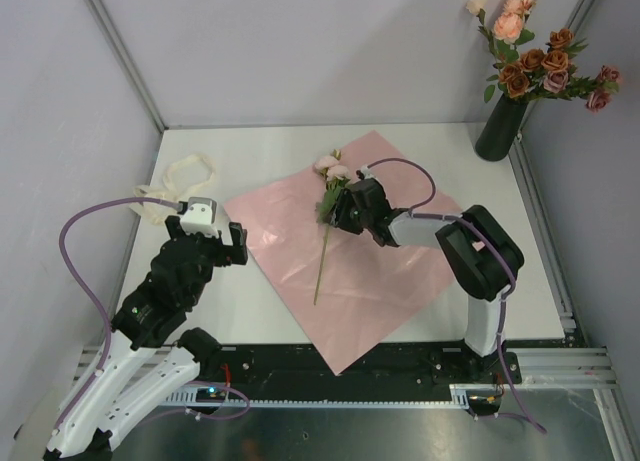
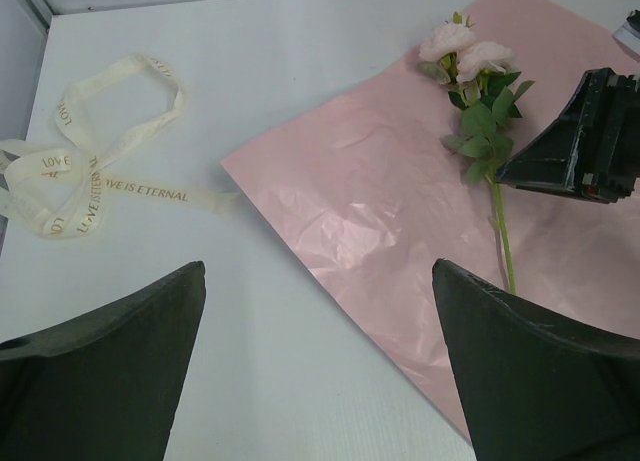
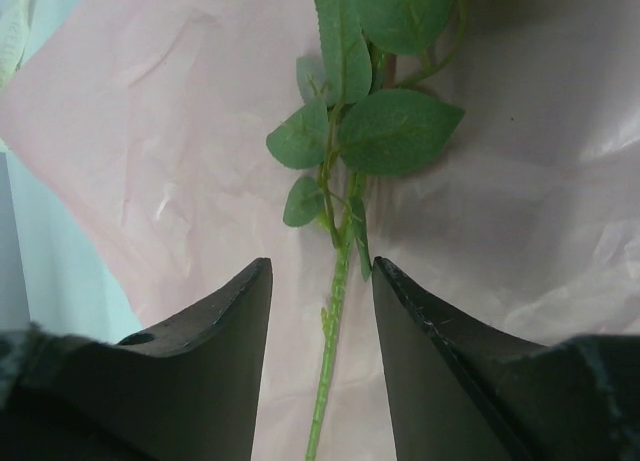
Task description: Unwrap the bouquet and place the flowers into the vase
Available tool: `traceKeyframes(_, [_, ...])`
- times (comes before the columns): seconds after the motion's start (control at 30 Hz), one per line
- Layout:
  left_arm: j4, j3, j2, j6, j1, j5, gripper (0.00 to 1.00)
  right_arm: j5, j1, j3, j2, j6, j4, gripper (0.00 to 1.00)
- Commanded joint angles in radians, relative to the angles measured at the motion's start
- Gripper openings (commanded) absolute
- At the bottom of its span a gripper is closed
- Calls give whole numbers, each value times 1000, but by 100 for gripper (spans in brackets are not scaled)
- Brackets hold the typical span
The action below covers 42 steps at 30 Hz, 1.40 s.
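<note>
One pale pink flower (image 1: 330,166) with a long green stem (image 1: 322,261) lies on the unfolded pink paper (image 1: 380,271) of the bouquet. My right gripper (image 1: 340,209) is lowered over its leafy part. In the right wrist view the right gripper (image 3: 322,263) is open, its fingers standing on either side of the stem (image 3: 335,311) without touching it, just below the leaves (image 3: 395,131). The black vase (image 1: 500,129) stands at the far right corner and holds several peach and rust flowers (image 1: 535,61). My left gripper (image 2: 318,266) is wide open and empty, over the table left of the paper (image 2: 380,201).
The cream ribbon (image 1: 180,181) lies loose at the far left (image 2: 90,176). Grey walls close in the table at the back and both sides. The vase stands close against the right wall.
</note>
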Motion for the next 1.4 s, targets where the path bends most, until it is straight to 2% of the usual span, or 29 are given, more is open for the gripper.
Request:
traceKeyframes(0.0, [21,18,4,8,5,13,100,21,7,49,41,6,61,49])
traceKeyframes(0.4, [21,18,6,11,5,13,100,52,36,91,133,-18,81,38])
traceKeyframes(0.6, [20,16,4,10,6,11,100,50,40,91,128,-23,96,20])
traceKeyframes(0.77, [21,15,3,11,6,12,100,33,42,91,58,-29,99,2])
traceKeyframes(1.1, [21,12,8,12,6,5,100,70,14,87,-177,-157,80,0])
traceKeyframes(1.27, [21,11,13,13,5,9,99,93,-52,88,-301,-255,162,0])
traceKeyframes(1.37, [21,12,15,14,5,10,100,56,-106,88,-353,-330,241,0])
